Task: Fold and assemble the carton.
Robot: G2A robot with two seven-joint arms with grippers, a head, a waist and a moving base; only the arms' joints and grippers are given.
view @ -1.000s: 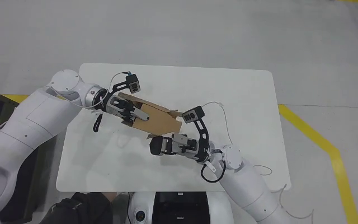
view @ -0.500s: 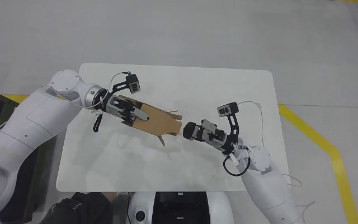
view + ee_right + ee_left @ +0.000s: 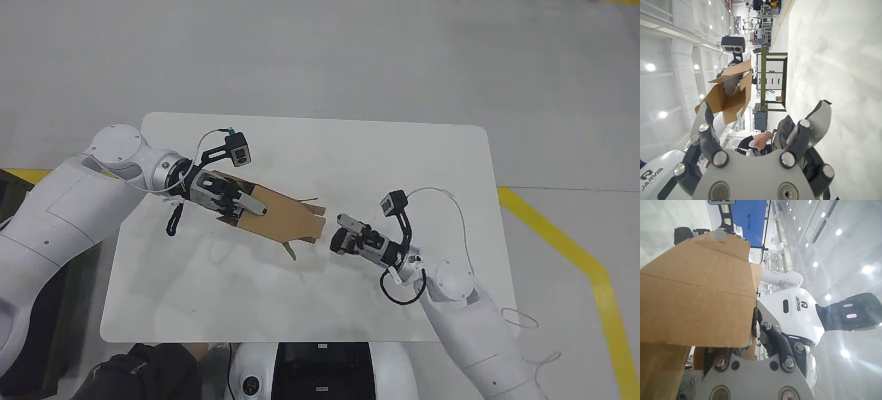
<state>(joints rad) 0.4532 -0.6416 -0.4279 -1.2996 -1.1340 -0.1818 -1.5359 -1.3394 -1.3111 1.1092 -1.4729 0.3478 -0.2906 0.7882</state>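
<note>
A brown cardboard carton (image 3: pixel 283 216) is held above the white table (image 3: pixel 420 160), its open end with loose flaps turned toward the right arm. My left gripper (image 3: pixel 240 203) is shut on the carton's wall at its left end; the left wrist view shows the cardboard (image 3: pixel 696 298) pinched at the fingers. In the right wrist view the carton (image 3: pixel 728 94) hangs open-mouthed some way ahead, flaps spread. My right gripper (image 3: pixel 343 238) is open and holds nothing, a short gap to the right of the carton's flaps.
The table's far half and its right side are bare. The table's front edge lies close behind the right arm. A person sits near the front edge, by the robot's base.
The right arm has pulled back from under the carton's open end and swung rightward, then come lower, and is still moving just right of the flaps. The left arm and carton have stayed still.
</note>
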